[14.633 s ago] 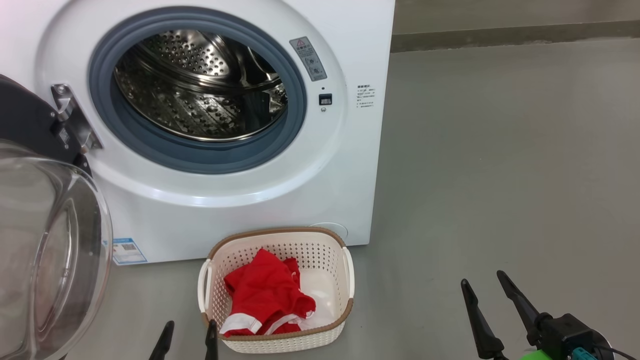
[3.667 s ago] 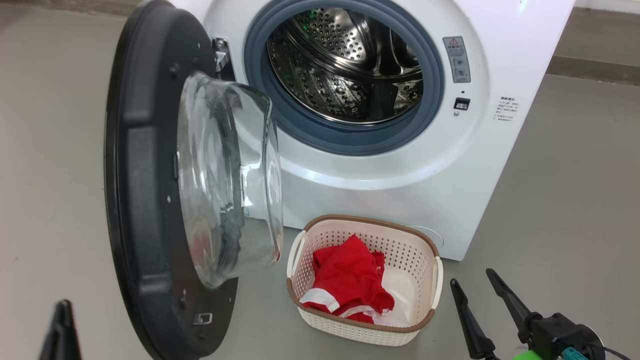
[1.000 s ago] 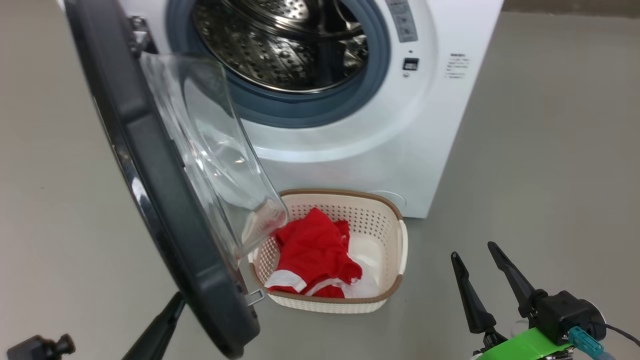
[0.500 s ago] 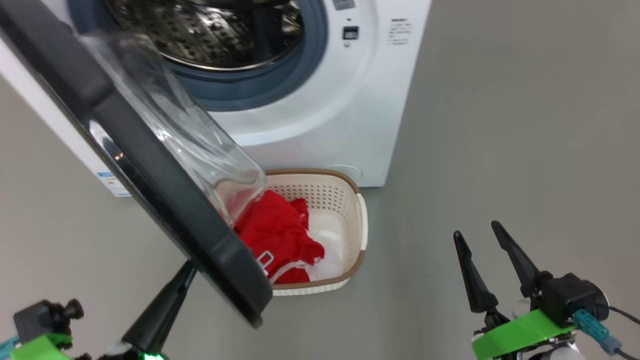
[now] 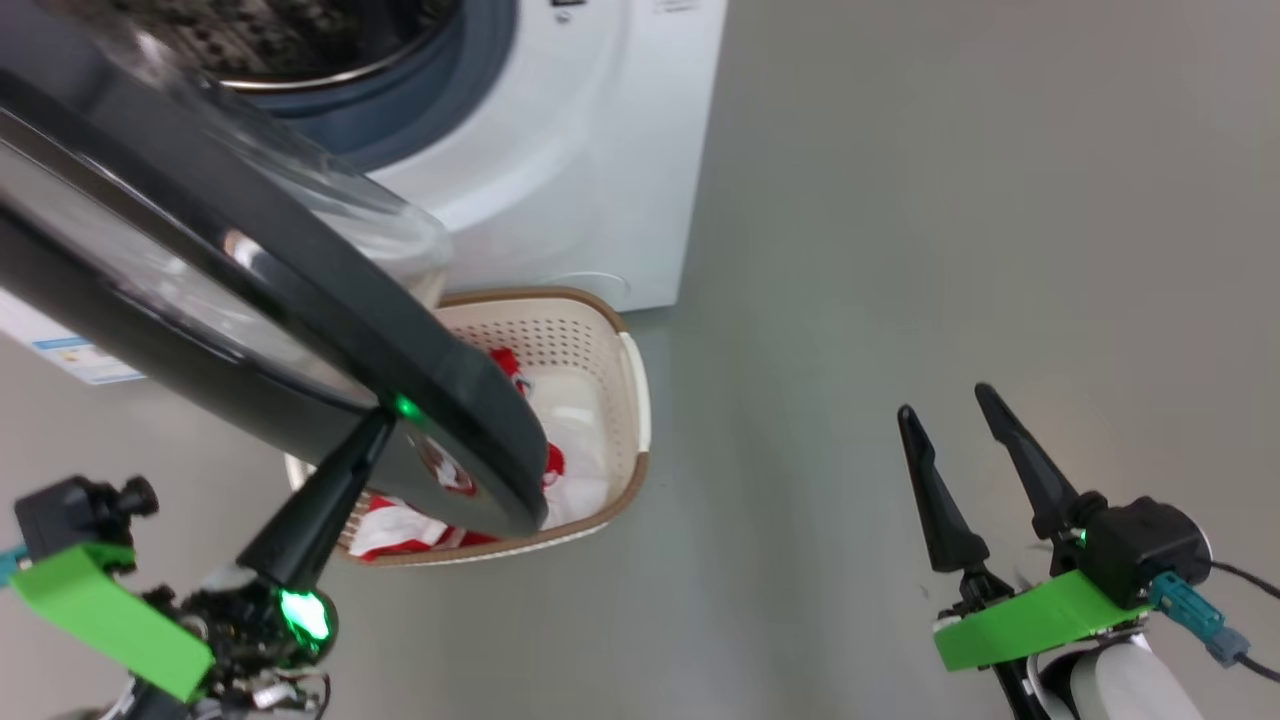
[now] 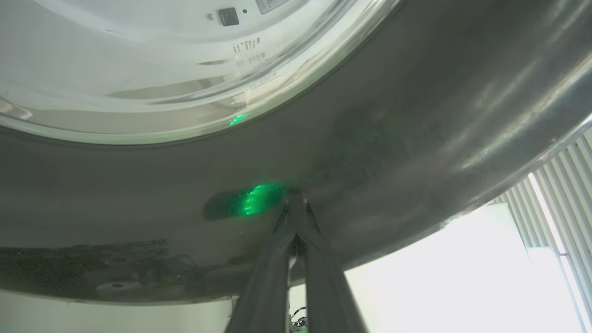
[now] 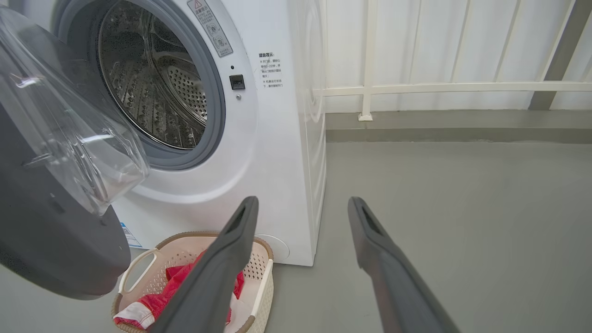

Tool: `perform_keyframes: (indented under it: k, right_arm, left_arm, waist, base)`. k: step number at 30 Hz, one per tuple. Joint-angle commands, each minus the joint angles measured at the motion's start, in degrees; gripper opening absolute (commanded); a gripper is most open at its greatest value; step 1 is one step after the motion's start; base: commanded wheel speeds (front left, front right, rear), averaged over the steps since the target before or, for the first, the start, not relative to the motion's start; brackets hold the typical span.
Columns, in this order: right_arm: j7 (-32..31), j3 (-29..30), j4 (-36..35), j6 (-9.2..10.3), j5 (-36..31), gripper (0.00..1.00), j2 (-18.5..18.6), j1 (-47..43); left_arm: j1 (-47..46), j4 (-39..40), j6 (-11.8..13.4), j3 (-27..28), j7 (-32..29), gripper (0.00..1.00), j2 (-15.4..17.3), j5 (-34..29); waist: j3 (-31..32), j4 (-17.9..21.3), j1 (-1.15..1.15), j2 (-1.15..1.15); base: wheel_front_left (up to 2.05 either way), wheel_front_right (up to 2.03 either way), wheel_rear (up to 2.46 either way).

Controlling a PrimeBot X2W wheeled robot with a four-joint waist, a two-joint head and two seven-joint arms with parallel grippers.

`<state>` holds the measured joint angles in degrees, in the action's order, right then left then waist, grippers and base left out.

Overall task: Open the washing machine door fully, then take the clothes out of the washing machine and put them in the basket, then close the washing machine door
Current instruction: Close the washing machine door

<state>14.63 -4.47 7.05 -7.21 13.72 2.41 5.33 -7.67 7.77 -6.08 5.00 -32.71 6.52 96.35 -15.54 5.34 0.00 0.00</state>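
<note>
Left gripper [image 5: 378,422], 2 fingers [image 6: 277,259] pinched together, tips touching door [image 5: 330,290] rim; door stands angled off washer [image 5: 570,150]. Push steadily, avoid slipping on gloss. Clothes [image 7: 157,296] in basket [image 5: 638,400] before washer. Right gripper [image 5: 945,400] spread, empty.

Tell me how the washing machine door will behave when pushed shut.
The washing machine door looks rigid and should swing rather than flex. Its glossy face may let the shut left gripper slide. The bulging glass bowl probably adds weight.

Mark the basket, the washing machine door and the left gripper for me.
the basket [image 5: 560,335]: head view, perforated back wall.
the washing machine door [image 5: 320,290]: head view, black rim.
left gripper [image 6: 294,196]: left wrist view, closed fingertips against the door.
</note>
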Motion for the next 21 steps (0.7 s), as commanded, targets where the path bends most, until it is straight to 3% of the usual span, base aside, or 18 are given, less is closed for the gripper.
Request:
perform_keyframes:
  k: [1,21]
  right_arm:
    - [0.37,-1.56,-1.61,-0.28,0.57,1.0,0.46,1.98]
    - [0.37,-3.84,-1.19,-0.28,1.97,1.0,0.46,5.18]
  left_arm:
    - [-3.11,0.34,-0.18,1.66,-0.61,0.0,1.33,-0.66]
    - [-21.77,-13.73,1.18,3.38,-2.55,0.0,5.6,0.86]
  waist:
    - [-2.75,3.16,0.0,0.0]
    - [-7.54,10.58,0.0,0.0]
  base:
    - [0.0,0.0,0.0]
    - [0.0,0.0,0.0]
